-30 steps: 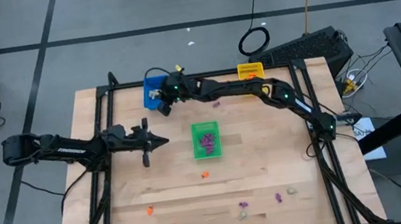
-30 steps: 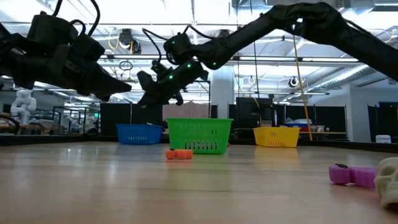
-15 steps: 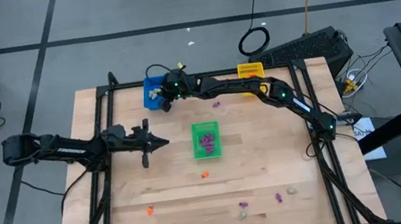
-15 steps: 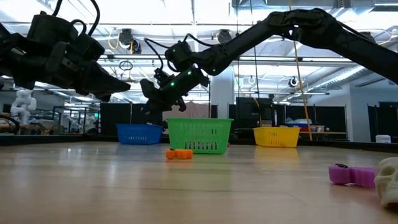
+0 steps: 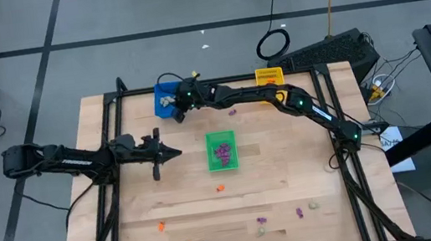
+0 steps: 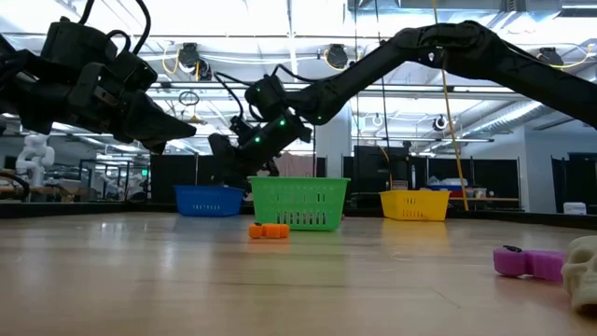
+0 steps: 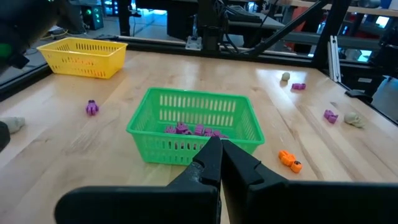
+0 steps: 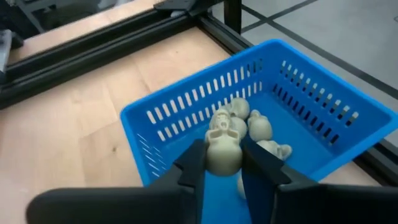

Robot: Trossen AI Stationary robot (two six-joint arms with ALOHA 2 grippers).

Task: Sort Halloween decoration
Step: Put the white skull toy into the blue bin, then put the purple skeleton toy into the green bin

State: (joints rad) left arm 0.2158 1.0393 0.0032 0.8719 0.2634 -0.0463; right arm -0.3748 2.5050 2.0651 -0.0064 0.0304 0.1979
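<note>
Right hand (image 8: 224,163) hangs over the blue tray (image 5: 165,100) at about 11 o'clock on the tabletop (image 5: 168,203), its 2 fingers (image 8: 191,167) pinched on a pale skull trinket (image 8: 222,149), with more pale skulls (image 8: 258,127) already lying in the tray below it. From above, the right arm stretches across from the 3 o'clock edge to get there.

Left hand (image 7: 219,163) waits at 9 o'clock, fingers pressed together on nothing, pointing toward the green tray (image 5: 221,151) at the centre, which holds purple pieces (image 7: 189,129). A yellow tray (image 5: 269,75) sits at 1 o'clock.

Loose decorations lie along the 6 o'clock side: an orange piece (image 5: 220,188) just below the green tray, another orange one (image 5: 161,226) toward 7 o'clock, a purple piece (image 5: 261,220) and a pale one (image 5: 314,205) toward 5 o'clock, and 1 purple stray (image 5: 232,111) near 12 o'clock.

These trinkets look like light, hard moulded plastic, rounded and a bit slick, so I'd guess a firm pinch across the widest part, as on the skull's cheeks, holds best; too near an end and it could squirt out.
</note>
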